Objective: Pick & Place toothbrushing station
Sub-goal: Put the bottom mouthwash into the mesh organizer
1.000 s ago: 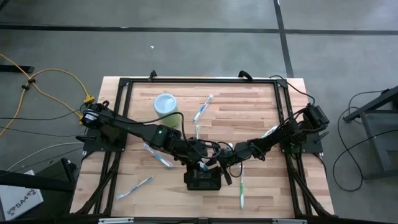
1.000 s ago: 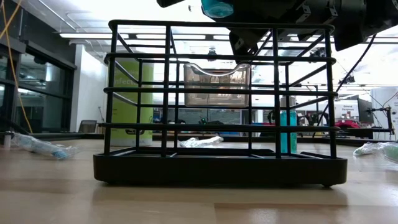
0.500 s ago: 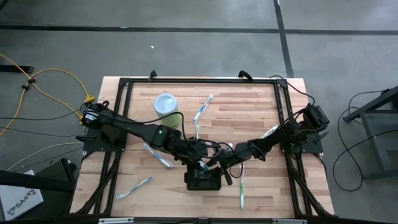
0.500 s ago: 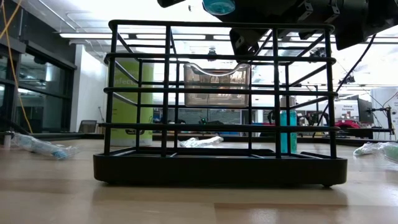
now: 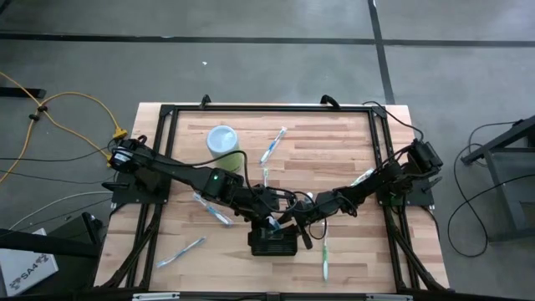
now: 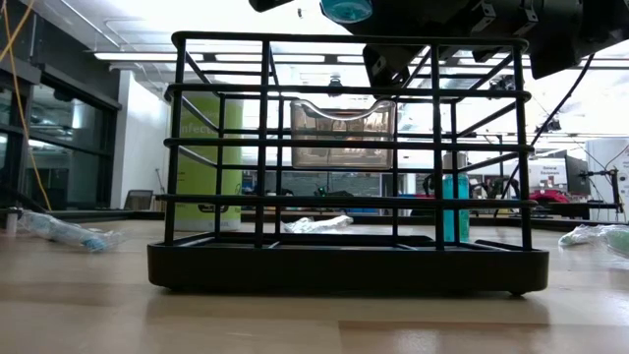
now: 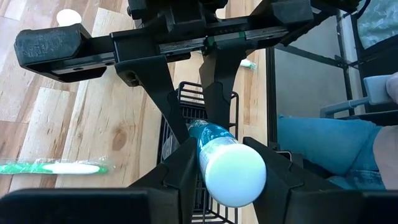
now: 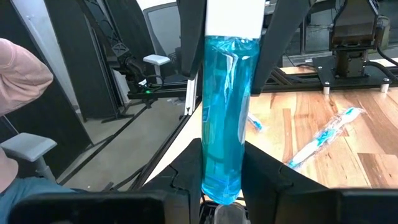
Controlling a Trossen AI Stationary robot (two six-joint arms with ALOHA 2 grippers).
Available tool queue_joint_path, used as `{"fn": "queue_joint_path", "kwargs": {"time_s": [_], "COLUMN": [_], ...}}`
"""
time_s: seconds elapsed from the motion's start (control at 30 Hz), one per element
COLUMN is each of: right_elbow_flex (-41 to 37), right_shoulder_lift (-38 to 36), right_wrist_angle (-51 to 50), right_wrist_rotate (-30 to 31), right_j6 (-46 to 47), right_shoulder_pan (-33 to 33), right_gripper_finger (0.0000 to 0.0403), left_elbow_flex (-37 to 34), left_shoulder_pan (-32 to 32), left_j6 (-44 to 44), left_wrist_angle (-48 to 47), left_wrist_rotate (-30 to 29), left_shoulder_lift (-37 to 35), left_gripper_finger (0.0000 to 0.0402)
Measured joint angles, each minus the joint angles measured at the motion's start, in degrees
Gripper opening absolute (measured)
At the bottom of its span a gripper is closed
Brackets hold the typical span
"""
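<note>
Twice over, clamping the blue tube point(image 8: 224, 112) with left gripper point(image 7: 229, 167) and right gripper point(image 8: 224, 171) above the toothbrushing station point(image 6: 344, 267); guessing light, stiff wire, grabbing a top rail.

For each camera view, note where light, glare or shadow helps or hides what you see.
Low view: bright ceiling lights behind turn the toothbrushing station into a dark silhouette, and the table shows a sheen. High view: even light, only soft shadow under the arms. Left wrist view: the white cap of the blue tube glares. Right wrist view: that tube glows, lit through.
</note>
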Motion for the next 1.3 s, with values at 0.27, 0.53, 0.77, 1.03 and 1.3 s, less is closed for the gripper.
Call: {"fn": "queue_joint_path", "kwargs": {"time_s": [0.27, 0.53, 0.77, 1.03, 1.3], "right_elbow_flex": [0.00, 0.00, 0.04, 0.04, 0.04], "right_shoulder_lift": [0.00, 0.00, 0.00, 0.00, 0.00], "right_wrist_angle": [0.05, 0.60, 0.77, 0.69, 0.62], "right_wrist_rotate": [0.08, -0.04, 0.01, 0.26, 0.25], "right_j6": [0.00, -0.55, -0.81, -0.44, -0.35], "right_shoulder_pan": [-0.01, 0.00, 0.00, -0.02, -0.02], "right_gripper_finger": [0.0081, 0.0102, 0.0143, 0.0170, 0.0173], "left_elbow_flex": [0.00, 0.00, 0.00, 0.00, 0.00], "left_shoulder_pan": [-0.02, -0.24, -0.42, -0.44, -0.44], "left_j6": [-0.17, -1.37, -1.51, -1.51, -1.51], "left_wrist_angle": [0.07, 0.34, 0.52, 0.42, 0.28], "left_wrist_rotate": [0.02, 0.11, 0.22, 0.22, 0.20], "left_shoulder_lift": [0.00, 0.00, 0.02, 0.02, 0.02], "left_gripper_finger": [0.0110, 0.0110, 0.0109, 0.0109, 0.0110]}}
